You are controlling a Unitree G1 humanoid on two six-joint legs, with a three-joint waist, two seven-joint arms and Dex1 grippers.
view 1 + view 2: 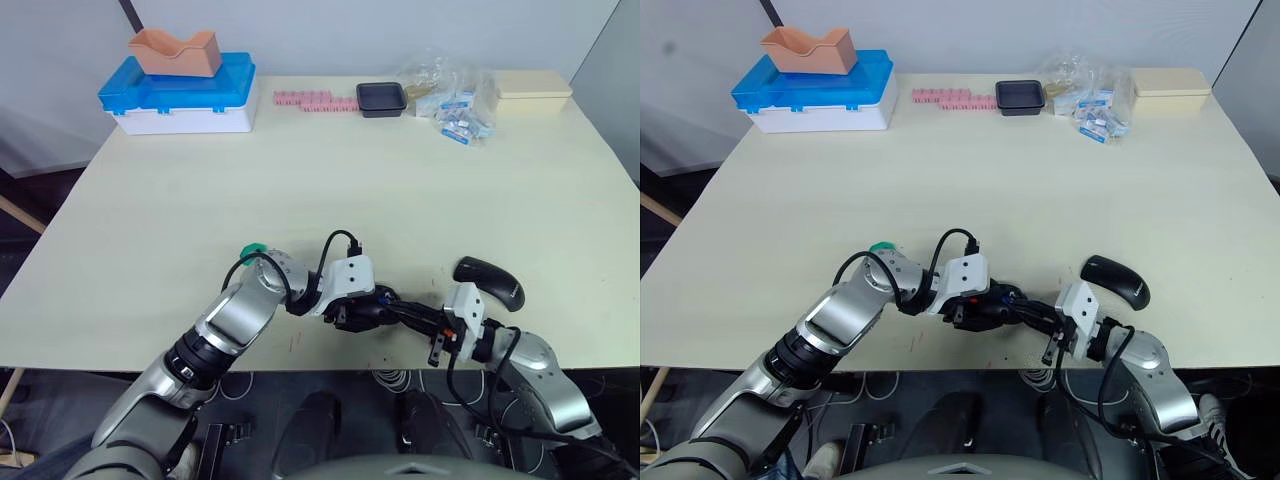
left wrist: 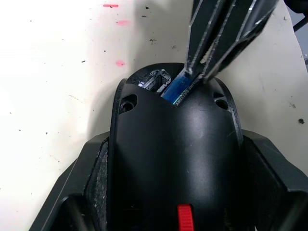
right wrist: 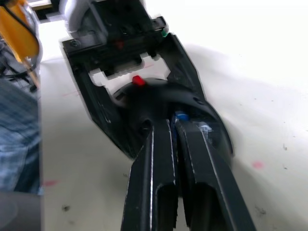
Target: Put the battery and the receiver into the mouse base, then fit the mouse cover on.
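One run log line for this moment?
left gripper: shut on black mouse base | right gripper: seating blue-ended battery | glossy black mouse cover: on table

A blue-lidded box (image 1: 180,95) carrying a tan holder (image 1: 176,53), pink strip (image 1: 314,100), black tray (image 1: 381,98) and packets (image 1: 455,105) line the table's (image 1: 300,180) far edge.

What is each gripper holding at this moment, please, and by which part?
Left gripper clamps the mouse base by its two sides; right gripper presses on the battery with its shut fingertips, over the base.

Your left gripper (image 1: 372,306) clamped around the mouse base (image 2: 173,159), your right gripper (image 1: 408,313) meeting it, shut fingers pressing on the battery (image 2: 179,90)
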